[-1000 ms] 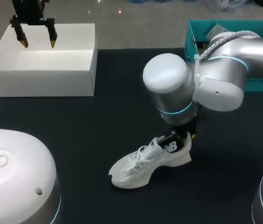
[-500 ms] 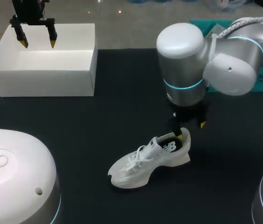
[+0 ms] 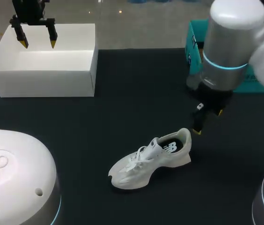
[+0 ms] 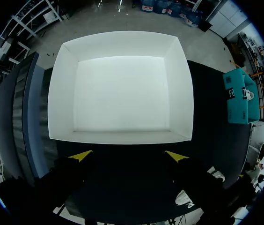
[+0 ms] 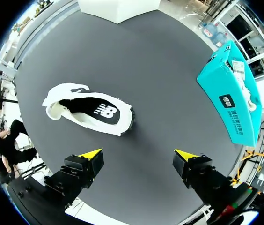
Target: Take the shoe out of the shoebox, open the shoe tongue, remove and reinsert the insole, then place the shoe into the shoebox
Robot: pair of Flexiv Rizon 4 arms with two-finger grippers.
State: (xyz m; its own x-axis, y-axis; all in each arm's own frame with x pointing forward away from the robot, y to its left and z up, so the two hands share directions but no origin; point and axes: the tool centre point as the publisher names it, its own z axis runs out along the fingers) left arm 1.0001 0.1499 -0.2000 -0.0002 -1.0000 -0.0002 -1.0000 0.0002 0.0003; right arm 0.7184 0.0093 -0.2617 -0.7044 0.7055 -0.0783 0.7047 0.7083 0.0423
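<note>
white shoe (image 3: 150, 161) upright on its sole on the table (image 3: 122, 93), right gripper (image 5: 137, 154) hanging near the shoe's heel end, jaws released, holding nothing, white shoebox (image 3: 43, 70) well apart from the shoe, way past its toe end, left gripper (image 3: 39, 45) about as far off, jaws released too

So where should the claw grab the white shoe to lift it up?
Grab the heel rim of the white sneaker, coming straight down from above. It stands upright on its sole, opening facing up, so one finger can probably slip inside, one outside. The heel points toward the open right claw, which is nearest.
</note>
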